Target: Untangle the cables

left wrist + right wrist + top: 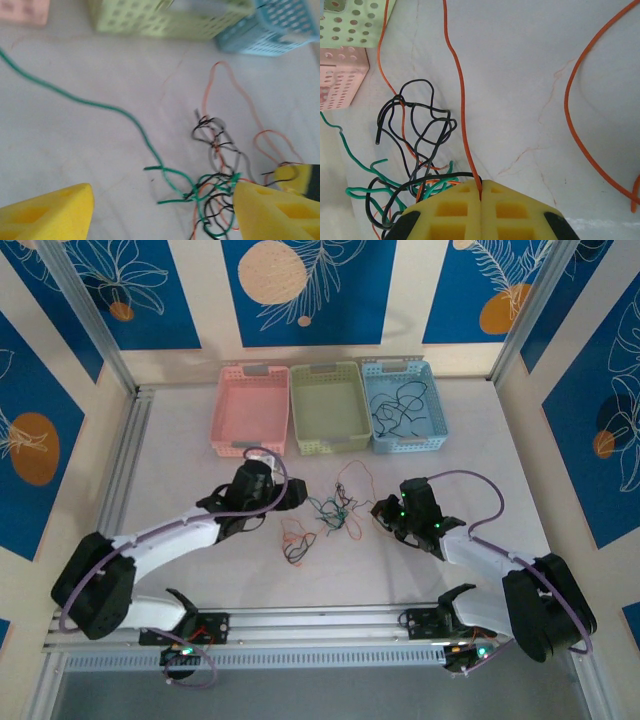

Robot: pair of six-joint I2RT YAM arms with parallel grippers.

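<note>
While the right claw (pixel 481 192) is squeezing shut at the bottom middle of its own view, it is pinching one orange wire (pixel 461 100) between its yellow fingers (pixel 450 212). That wire is running straight up the frame from the pinch. Just left of it, the knot of cables (pixel 415 150) is lying on the white table (pixel 530 75), with a black wire (pixel 422 117) looping over green and orange ones.

The left claw (pixel 162 195) is standing wide open at the bottom of its view and is holding nothing. The knot is sitting right by its finger (pixel 270 210) at the lower right, and a long green wire (pixel 100 106) is trailing off to the upper left.

From above, the knot is lying in the middle of the frame between the two claws. A small bunch of orange and black wire (pixel 293 540) is lying apart, a little lower left. Some black wires (pixel 400 405) are lying in the blue basket (pixel 405 445) at the upper right.

The job is looking only partly done to me. A few wires are sitting free, but the big knot is waiting to be pulled apart, one wire at a time.
</note>
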